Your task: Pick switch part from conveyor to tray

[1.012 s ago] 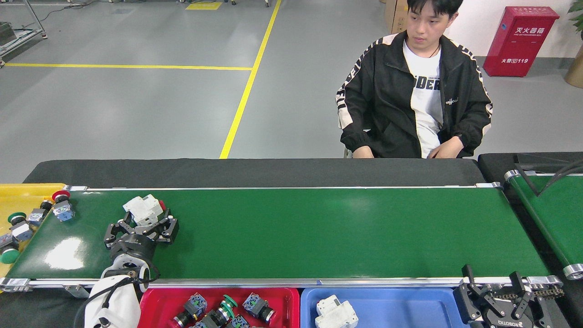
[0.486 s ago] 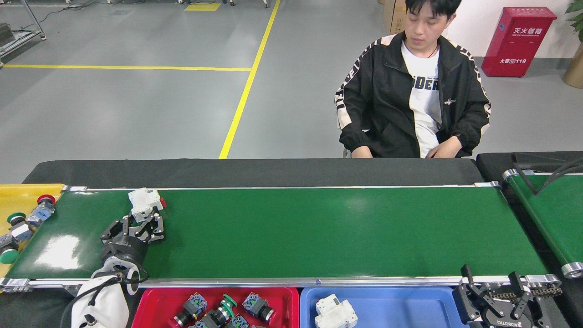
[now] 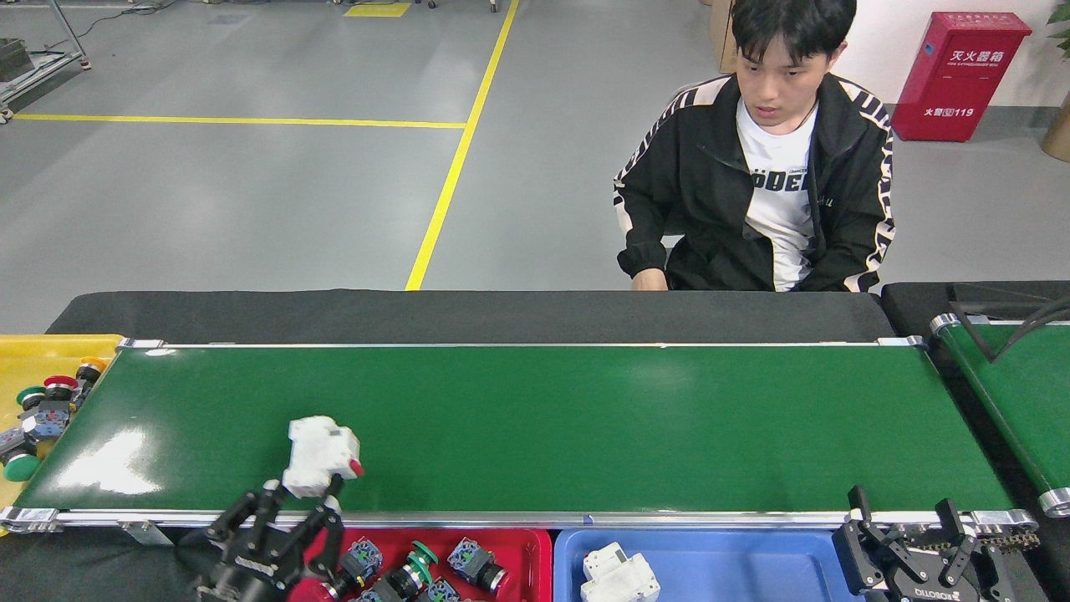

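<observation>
My left gripper (image 3: pixel 305 493) is shut on a white switch part (image 3: pixel 319 456) with a small red tip, held up over the near edge of the dark-green conveyor (image 3: pixel 535 418). It hangs just above the left end of the red tray (image 3: pixel 522 548), which holds several button switch parts. A blue tray (image 3: pixel 719 560) beside it holds one white switch part (image 3: pixel 617 575). My right gripper (image 3: pixel 909 539) rests open at the bottom right, past the blue tray, with nothing between its fingers.
A yellow bin (image 3: pixel 33 355) at the belt's left end holds several red and green button switches. A person (image 3: pixel 761 184) sits behind the black table edge across the belt. A second narrower green belt (image 3: pixel 1016 393) runs at the right.
My left gripper closed on the white switch part near the belt's far left, lifted it and pulled it back toward the near edge over the red tray. The person leaned forward.
</observation>
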`<state>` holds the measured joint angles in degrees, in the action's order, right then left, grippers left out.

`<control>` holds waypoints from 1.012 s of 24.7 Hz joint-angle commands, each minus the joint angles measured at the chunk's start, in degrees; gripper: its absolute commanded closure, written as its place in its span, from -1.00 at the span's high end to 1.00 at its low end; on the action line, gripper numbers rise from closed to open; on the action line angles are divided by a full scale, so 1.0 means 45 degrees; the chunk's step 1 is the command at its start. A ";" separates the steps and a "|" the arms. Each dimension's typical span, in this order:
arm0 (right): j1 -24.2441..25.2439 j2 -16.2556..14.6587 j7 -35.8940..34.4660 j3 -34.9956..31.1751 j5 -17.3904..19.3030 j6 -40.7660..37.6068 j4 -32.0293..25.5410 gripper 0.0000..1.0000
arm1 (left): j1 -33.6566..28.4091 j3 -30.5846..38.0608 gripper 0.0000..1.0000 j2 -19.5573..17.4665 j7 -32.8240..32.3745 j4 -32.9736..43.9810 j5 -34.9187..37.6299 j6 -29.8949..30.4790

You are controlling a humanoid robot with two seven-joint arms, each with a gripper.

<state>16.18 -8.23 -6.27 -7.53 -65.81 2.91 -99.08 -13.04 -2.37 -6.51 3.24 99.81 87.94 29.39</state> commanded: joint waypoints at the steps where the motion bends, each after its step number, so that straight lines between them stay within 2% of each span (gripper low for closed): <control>1: -0.0061 -0.0085 -0.0111 -0.0261 -0.0004 -0.0040 -0.0150 0.98 | 0.0066 -0.1288 -0.77 -0.0115 0.0023 0.0417 0.0282 0.0774; 3: -0.0061 -0.0085 -0.0111 -0.0398 -0.0004 -0.0040 -0.0130 0.98 | 0.0281 -0.2755 -0.68 -0.0174 0.0004 0.0398 0.0692 0.0814; 7: -0.0061 -0.0105 -0.0111 -0.0417 -0.0004 -0.0060 -0.0150 0.98 | 0.0965 -0.5802 -0.48 -0.0057 -0.0016 0.0320 0.2704 0.0833; 9: -0.0061 -0.0105 -0.0111 -0.0417 -0.0004 -0.0060 -0.0130 0.98 | 0.1277 -0.6934 -0.07 0.0138 -0.0055 0.0261 0.3582 0.0736; 10: -0.0061 -0.0105 -0.0111 -0.0417 -0.0004 -0.0060 -0.0150 0.98 | 0.1258 -0.7228 0.21 0.0275 -0.0074 0.0261 0.3935 0.0716; 11: -0.0061 -0.0105 -0.0111 -0.0417 -0.0004 -0.0060 -0.0150 0.98 | 0.1219 -0.7404 0.53 0.0471 -0.0094 0.0280 0.4403 0.0697; 12: -0.0061 -0.0105 -0.0111 -0.0417 -0.0004 -0.0060 -0.0150 0.98 | 0.1141 -0.7423 0.96 0.0607 -0.0094 0.0280 0.4637 0.0716; 16: -0.0042 -0.0105 -0.0111 -0.0417 -0.0004 -0.0060 -0.0130 0.98 | 0.0984 -0.7189 1.00 0.0588 0.0043 0.0397 0.4521 0.0697; 17: -0.0042 -0.0105 -0.0111 -0.0417 -0.0004 -0.0060 -0.0150 0.98 | 0.0847 -0.6720 1.00 0.0646 0.0062 0.0417 0.4189 0.0677; 21: -0.0042 -0.0085 -0.0111 -0.0437 -0.0004 -0.0040 -0.0150 0.98 | 0.0320 -0.4025 1.00 0.0861 0.0062 0.0417 0.1942 0.0716; 25: -0.0061 -0.0105 -0.0111 -0.0417 0.0016 -0.0079 -0.0267 0.98 | 0.0105 -0.0861 1.00 0.0529 0.0043 0.0417 -0.0440 0.0950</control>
<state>16.18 -8.24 -6.28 -9.09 -65.81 2.84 -99.35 -12.46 -8.81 -3.58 3.01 100.95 87.81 32.76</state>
